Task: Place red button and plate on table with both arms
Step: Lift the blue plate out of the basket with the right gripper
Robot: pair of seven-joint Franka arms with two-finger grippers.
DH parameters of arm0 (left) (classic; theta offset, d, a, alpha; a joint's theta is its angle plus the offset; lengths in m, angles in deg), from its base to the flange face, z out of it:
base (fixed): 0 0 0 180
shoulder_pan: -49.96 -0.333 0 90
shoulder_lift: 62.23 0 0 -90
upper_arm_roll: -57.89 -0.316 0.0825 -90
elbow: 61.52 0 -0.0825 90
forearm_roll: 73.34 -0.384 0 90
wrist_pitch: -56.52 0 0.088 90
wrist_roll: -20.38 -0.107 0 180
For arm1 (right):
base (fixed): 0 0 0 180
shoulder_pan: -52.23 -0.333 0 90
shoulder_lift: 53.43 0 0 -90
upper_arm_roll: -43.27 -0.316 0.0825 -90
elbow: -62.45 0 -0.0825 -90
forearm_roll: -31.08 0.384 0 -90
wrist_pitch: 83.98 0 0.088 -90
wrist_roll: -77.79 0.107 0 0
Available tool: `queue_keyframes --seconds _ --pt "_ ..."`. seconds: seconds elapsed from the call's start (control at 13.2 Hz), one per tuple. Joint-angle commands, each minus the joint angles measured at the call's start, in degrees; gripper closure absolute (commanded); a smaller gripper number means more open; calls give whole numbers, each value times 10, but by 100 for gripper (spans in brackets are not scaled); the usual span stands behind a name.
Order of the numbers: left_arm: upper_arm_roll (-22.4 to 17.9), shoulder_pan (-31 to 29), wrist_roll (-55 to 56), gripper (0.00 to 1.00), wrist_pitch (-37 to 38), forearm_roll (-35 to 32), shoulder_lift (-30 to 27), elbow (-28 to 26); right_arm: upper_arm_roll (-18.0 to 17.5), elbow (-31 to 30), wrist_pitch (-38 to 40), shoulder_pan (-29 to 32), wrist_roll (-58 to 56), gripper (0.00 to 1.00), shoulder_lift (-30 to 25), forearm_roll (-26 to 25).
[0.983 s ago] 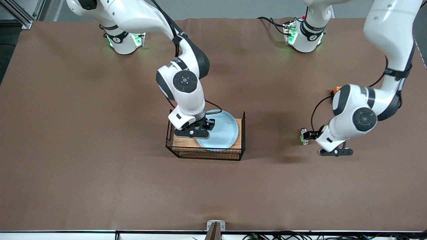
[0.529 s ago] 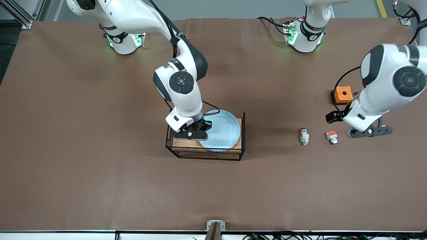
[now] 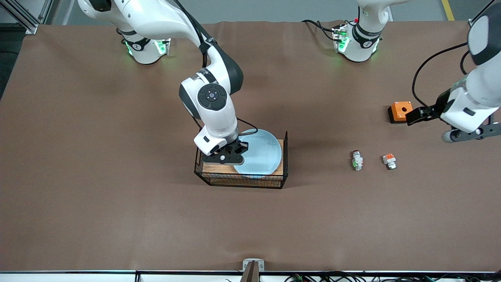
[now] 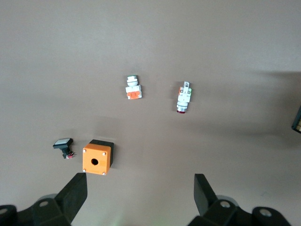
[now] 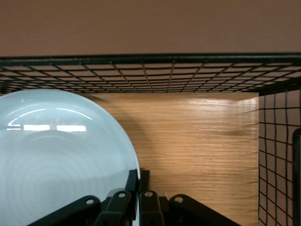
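Observation:
The red button [image 3: 357,160] lies on the brown table [image 3: 117,176], toward the left arm's end; it also shows in the left wrist view [image 4: 183,98]. My left gripper [image 3: 471,135] is open and empty, raised over the table beside the orange box; its fingers frame bare cloth in the left wrist view [image 4: 141,181]. The pale-blue plate [image 3: 262,154] rests on the wood-topped wire rack. My right gripper [image 3: 231,154] is shut on the plate's rim, as its wrist view shows [image 5: 139,176], with the plate [image 5: 56,155] to one side.
The black wire rack [image 3: 242,178] stands mid-table; its mesh walls [image 5: 141,75] surround the plate. A white part with an orange block [image 3: 389,160] lies beside the red button. An orange box [image 3: 400,111] and a black-headed button piece [image 4: 63,146] lie farther from the front camera.
My left gripper has let go of the red button and risen away toward the left arm's end of the table. The right gripper has closed on the plate's rim.

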Motion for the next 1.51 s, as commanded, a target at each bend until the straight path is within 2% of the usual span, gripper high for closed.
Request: queue_keyframes --seconds 0.0,0.3,0.53,0.98,1.44 --pt "4 -5 -5 0 35 11 2 48 -3 5 6 19 -14 100 5 -3" --pt "4 -5 -1 0 64 11 -2 102 -4 6 9 25 -15 100 3 -1" --pt "8 -3 1 0 65 12 -3 128 -5 31 42 28 -15 100 3 2" --pt "8 -4 1 0 90 42 -6 130 -5 40 49 29 -12 100 3 16" --pt "4 -4 1 0 89 41 -4 130 -5 108 142 31 -12 100 3 48"
